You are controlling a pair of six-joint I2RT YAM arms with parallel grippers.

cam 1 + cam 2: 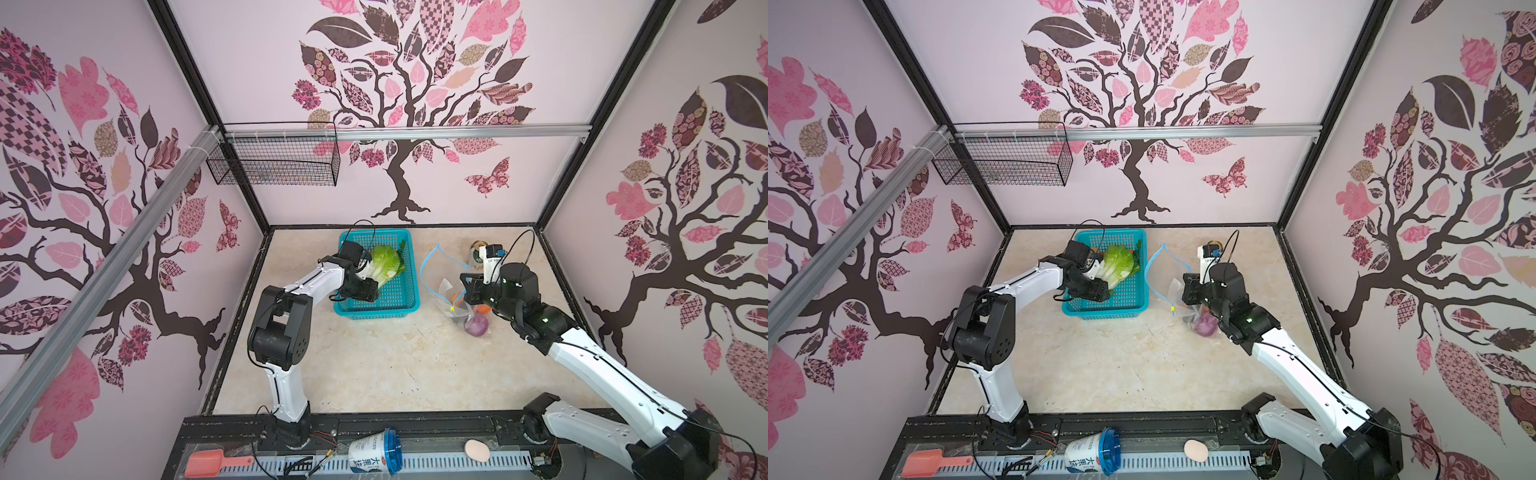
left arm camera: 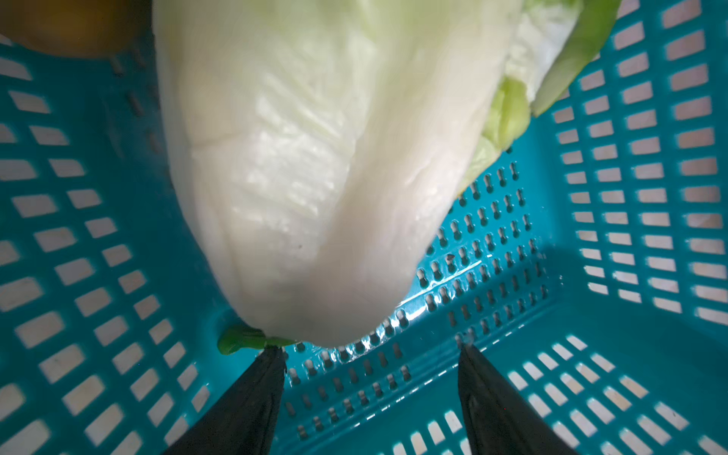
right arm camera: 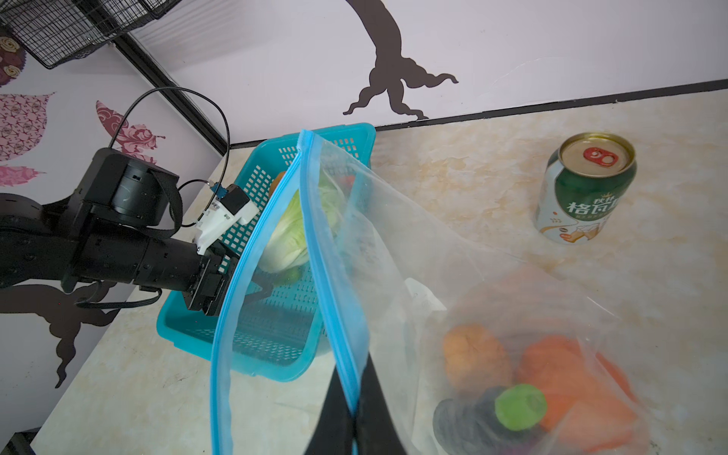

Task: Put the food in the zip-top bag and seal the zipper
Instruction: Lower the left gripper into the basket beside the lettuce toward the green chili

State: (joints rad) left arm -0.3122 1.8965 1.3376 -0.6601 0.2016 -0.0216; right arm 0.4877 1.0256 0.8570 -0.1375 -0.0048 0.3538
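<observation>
Left wrist view: big green-white napa cabbage (image 2: 307,177) lies stem-first ahead of the spread left pincer (image 2: 370,350) (long axis pointing away); right wrist view: right pincer (image 3: 352,378) clamps the light-blue zipper (image 3: 311,228).

Robot lab test cell: aluminium-framed booth (image 1: 415,134), tree-decal wall panels (image 1: 399,83), marble-look tabletop (image 1: 374,365), left arm (image 1: 286,395), right arm (image 1: 602,365).

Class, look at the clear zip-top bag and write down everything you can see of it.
The zip-top bag is clear, thin, crumpled plastic with a light blue zipper around its mouth and a small yellow slider at one end. The mouth gapes open, lifted into a loop facing the basket; the right gripper has its jaws shut on one side of the strip. The body slumps on the table, holding orange, green, dark and purple food pieces.
</observation>
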